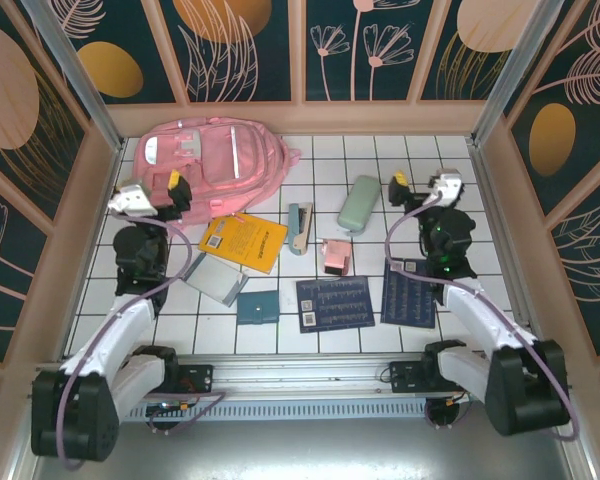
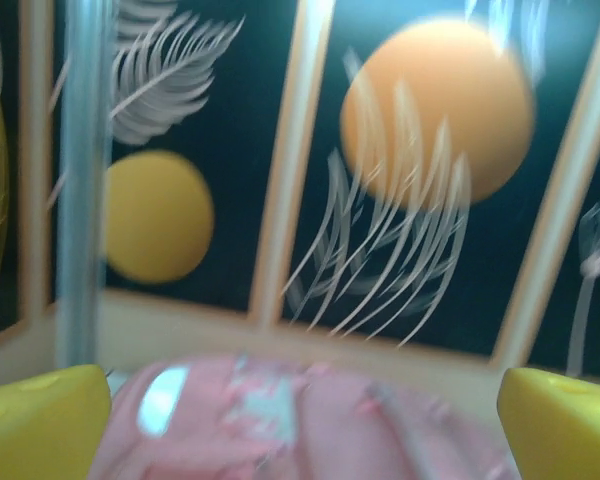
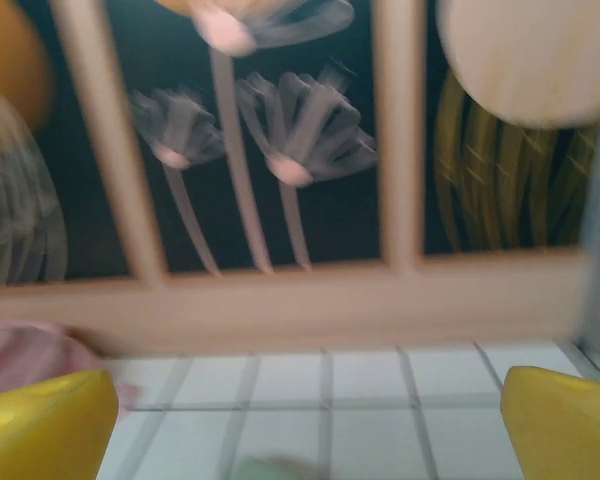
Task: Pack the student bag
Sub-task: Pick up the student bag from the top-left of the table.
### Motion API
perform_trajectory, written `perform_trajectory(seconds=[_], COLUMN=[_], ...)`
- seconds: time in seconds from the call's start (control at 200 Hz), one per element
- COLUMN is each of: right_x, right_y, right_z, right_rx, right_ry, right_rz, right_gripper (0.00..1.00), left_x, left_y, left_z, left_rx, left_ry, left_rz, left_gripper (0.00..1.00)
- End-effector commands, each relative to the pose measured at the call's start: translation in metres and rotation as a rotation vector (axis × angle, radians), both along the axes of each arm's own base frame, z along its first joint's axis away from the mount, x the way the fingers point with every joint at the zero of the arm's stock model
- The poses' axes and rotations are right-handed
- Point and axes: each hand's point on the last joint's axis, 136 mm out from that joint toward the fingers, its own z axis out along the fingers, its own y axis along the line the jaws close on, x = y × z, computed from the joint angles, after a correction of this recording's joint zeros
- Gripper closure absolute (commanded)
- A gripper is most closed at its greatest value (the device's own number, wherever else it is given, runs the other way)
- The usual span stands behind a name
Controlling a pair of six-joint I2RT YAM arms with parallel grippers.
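Note:
The student bag [image 1: 215, 160], a pink backpack with white panels, lies flat at the back left of the tiled table. My left gripper [image 1: 176, 189] hovers at the bag's near left edge, and its yellow fingers [image 2: 40, 425] are spread wide with nothing between them. In the left wrist view the bag [image 2: 310, 415] lies blurred just ahead. My right gripper [image 1: 399, 187] hangs open over the back right tiles, beside a pale green case [image 1: 358, 205]. Its yellow fingers [image 3: 45, 425] also stand far apart, with a corner of the bag [image 3: 20, 355] at the left.
Loose items lie across the middle of the table: a yellow book [image 1: 245, 241], a blue stapler-like item [image 1: 300, 228], a small pink item [image 1: 334, 257], a grey notebook [image 1: 215, 278], a teal wallet [image 1: 257, 306] and two dark blue sheets [image 1: 334, 303] [image 1: 408, 293]. Patterned walls enclose the table.

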Motion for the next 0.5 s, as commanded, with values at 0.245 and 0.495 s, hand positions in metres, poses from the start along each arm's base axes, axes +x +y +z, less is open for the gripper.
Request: perform_trajectory(seconds=[0.245,0.495], right_x=[-0.029,-0.016], right_y=[0.053,0.039], right_z=[0.125,0.095], right_rx=[0.243,0.396], right_ry=[0.074,0.190], right_rz=[0.226,0.207], right_gripper=[0.01,0.03], left_x=[0.058,0.113], left_y=[-0.041,-0.079], left_z=[0.008,-0.059], left_rx=[-0.306,-0.416], left_ry=[0.589,0.787], left_rz=[-0.108,-0.232], left_gripper=[0.01,0.01])
